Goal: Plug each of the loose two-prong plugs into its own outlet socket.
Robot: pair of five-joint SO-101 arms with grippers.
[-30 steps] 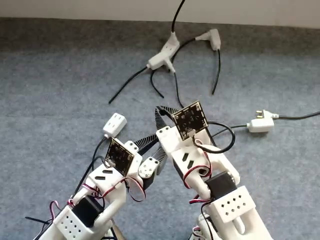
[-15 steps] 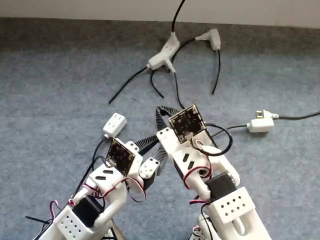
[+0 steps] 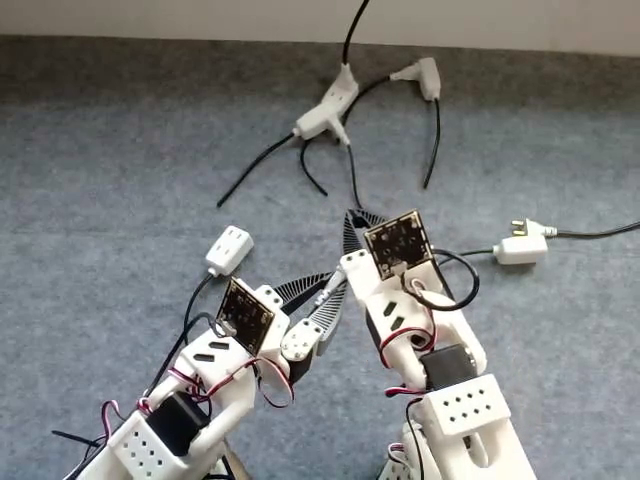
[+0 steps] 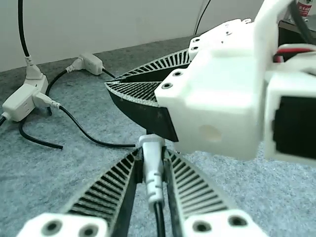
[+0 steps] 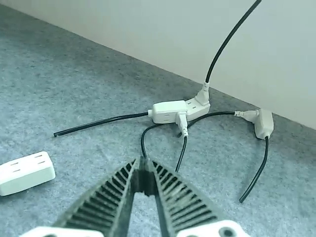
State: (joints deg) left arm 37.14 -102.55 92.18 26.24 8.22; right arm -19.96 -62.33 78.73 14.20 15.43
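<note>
Holding the white plug [image 4: 152,170] clamped in my left tool [image 4: 153,150], right tool [image 5: 144,165] pinched together, I fear the right arm [image 4: 217,98] crowding just ahead could knock it askew.

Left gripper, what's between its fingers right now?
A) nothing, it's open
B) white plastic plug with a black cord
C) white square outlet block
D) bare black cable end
B: in the left wrist view the left gripper has its ribbed fingers closed on the white plastic plug with a black cord, with the cord trailing out between them.
</note>
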